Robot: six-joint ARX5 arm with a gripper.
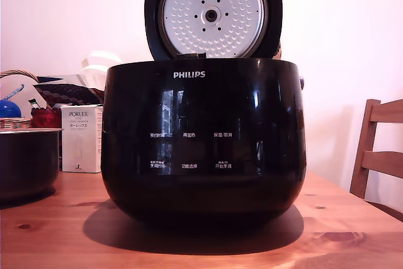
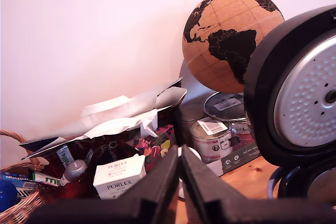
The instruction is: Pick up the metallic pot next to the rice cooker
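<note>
My two dark fingers [image 2: 180, 184] are pressed together with nothing between them, raised well above the wooden worktop [image 1: 201, 250] and facing a white PORLEX box [image 2: 119, 176], a wicker basket [image 2: 21, 203] and a cork globe [image 2: 228, 38]. The dark grey round metallic pot [image 1: 26, 163] with its thin silvery rim sits on the worktop at the exterior view's left, beside the large glossy black Philips rice cooker [image 1: 203, 143], whose lid stands open.
</note>
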